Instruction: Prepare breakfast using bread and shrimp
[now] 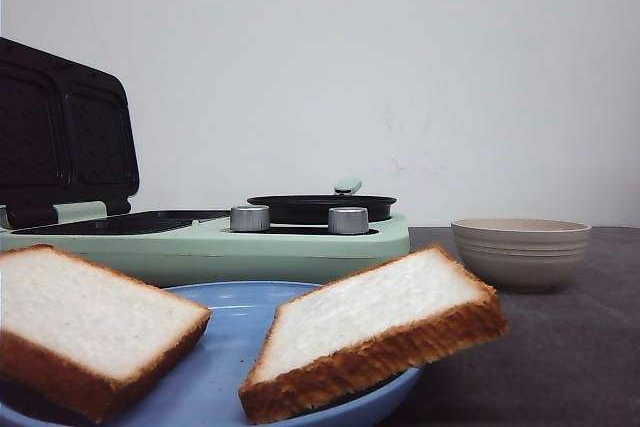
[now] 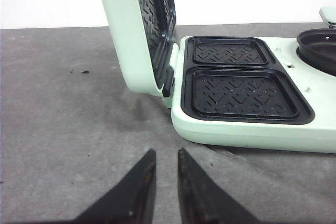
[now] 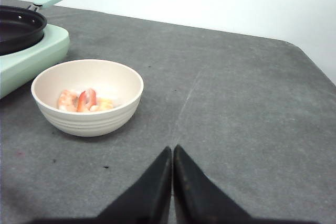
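Two slices of bread lie on a blue plate (image 1: pixel 225 367) close to the front camera: one slice (image 1: pixel 85 322) on the left, the other (image 1: pixel 375 332) on the right, overhanging the rim. Pink shrimp (image 3: pixel 84 100) sit in a beige bowl (image 3: pixel 105 114), also visible at the right of the front view as the bowl (image 1: pixel 520 252). My left gripper (image 2: pixel 166 154) hovers over the grey table just short of the sandwich maker, narrowly open and empty. My right gripper (image 3: pixel 172 149) is shut and empty, a short way from the bowl. Neither gripper shows in the front view.
A mint-green breakfast maker (image 1: pixel 300 242) stands behind the plate, its lid (image 2: pixel 131 30) raised. Two black ridged sandwich plates (image 2: pixel 241 85) lie exposed. It has two silver knobs (image 1: pixel 348 220) and a small black pan (image 1: pixel 320 208) with a green handle. Grey table (image 3: pixel 247 103).
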Controlling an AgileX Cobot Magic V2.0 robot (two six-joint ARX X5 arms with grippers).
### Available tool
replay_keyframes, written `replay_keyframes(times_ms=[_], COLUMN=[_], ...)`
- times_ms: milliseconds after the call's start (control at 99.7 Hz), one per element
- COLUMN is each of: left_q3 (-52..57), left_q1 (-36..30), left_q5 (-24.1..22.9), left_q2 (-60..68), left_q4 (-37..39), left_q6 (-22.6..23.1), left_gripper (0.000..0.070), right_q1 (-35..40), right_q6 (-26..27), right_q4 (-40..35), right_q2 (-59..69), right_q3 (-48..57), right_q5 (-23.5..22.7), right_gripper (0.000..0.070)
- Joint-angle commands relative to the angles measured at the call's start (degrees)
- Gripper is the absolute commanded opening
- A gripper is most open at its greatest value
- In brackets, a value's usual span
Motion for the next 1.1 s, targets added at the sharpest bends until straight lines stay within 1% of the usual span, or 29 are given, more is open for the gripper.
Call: replay_keyframes(times_ms=[0, 211, 271, 351, 441, 602, 642, 752, 822, 952, 1023, 1093], left_q3=[-0.87, -0.87, -0.87, -0.87, -0.87, -0.87, -0.87, -0.87, -0.87, -0.72, 0.11, 1.01], left_q1=[0.09, 0.09, 0.09, 0.09, 0.09, 0.09, 0.09, 0.09, 0.09, 0.09, 0.09, 0.09], left_q5=[0.09, 0.11, 0.11, 0.09, 0.09, -0.35, -0.35, -0.35, -0.35, -0.04, -0.07, -0.07], left_q2=[-0.09, -0.09, -0.09, -0.09, -0.09, -0.09, -0.09, -0.09, -0.09, -0.09, -0.07, 0.02], left_q4=[-0.5, -0.59, -0.59, -0.61, -0.61, -0.63, -0.66, -0.66, -0.66, -0.92, -3.19, -5.42], left_q6=[-0.55, -0.68, -1.92, -3.54, -4.11, -7.17, -8.44, -14.27, -16.98, -19.71, -21.49, -22.95], left_gripper=[0.0, 0.0, 0.0, 0.0, 0.0, 0.0, 0.0, 0.0, 0.0, 0.0003, 0.0003, 0.0004], right_q1=[-0.07, -0.07, -0.07, -0.07, -0.07, -0.07, -0.07, -0.07, -0.07, 0.0, 0.0, 0.0], right_q6=[0.85, 1.14, 1.6, 3.34, 6.25, 11.08, 12.09, 15.34, 17.94, 22.73, 23.41, 23.34], right_q4=[0.57, 0.59, 0.57, 0.57, 0.57, 0.55, 0.52, 0.48, 0.46, -0.13, -1.53, -3.04], right_q2=[-0.09, -0.09, -0.09, -0.09, -0.09, -0.09, -0.09, -0.09, -0.09, -0.09, -0.07, -0.07], right_q3=[-0.2, -0.2, -0.2, -0.2, -0.2, -0.2, -0.2, -0.2, -0.17, 0.42, 1.7, 3.54], right_q5=[-0.02, -0.02, -0.02, -0.02, 0.0, 0.02, 0.0, 0.02, 0.0, -0.59, -2.25, -2.95], right_gripper=[0.0, 0.0, 0.0, 0.0, 0.0, 0.0, 0.0, 0.0, 0.0, 0.0, 0.0, 0.0])
